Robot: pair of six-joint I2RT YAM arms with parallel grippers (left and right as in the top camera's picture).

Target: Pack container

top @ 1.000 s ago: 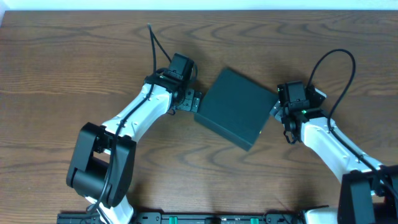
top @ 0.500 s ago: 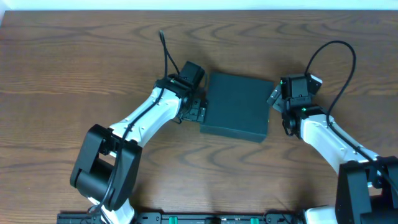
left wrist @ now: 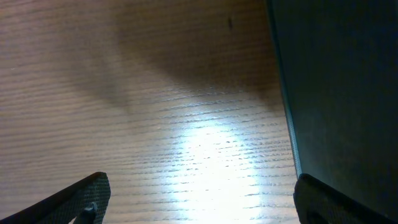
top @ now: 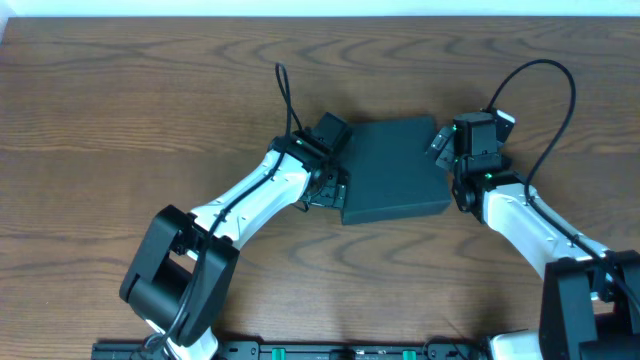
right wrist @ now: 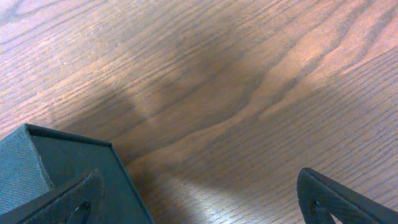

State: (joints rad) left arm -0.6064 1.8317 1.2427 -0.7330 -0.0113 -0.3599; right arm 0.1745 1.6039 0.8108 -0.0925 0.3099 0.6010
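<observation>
Overhead: the container [top: 393,170] sits lid down, closed, on the wood table [top: 120,110], roughly mid-table, slightly skewed. Left gripper [top: 335,186] is tight vs. the container's left edge; right gripper [top: 443,152] is at its upper-right corner. Neither wraps the box, and no snack packets or other items are visible anywhere round the container.

Left wrist: container fills the right side of view, its vertical wall close by; the two fingertips [left wrist: 81,196] stand wide apart at the bottom corners, nothing btwn them but bare table. Released.

Right wrist: a container corner pokes in bottom-left, just behind the left fingertip [right wrist: 71,202]; the fingertips are spread wide w/ only table btwn them. Also released.

Judgement: step in hand looks like squaring/positioning the box from both sides, pre-opening. Next move prob. calls for one arm to brace the container while the other finds the lid's free edge and flips it up; lid seam not discernible here, so which edge can't be told.
</observation>
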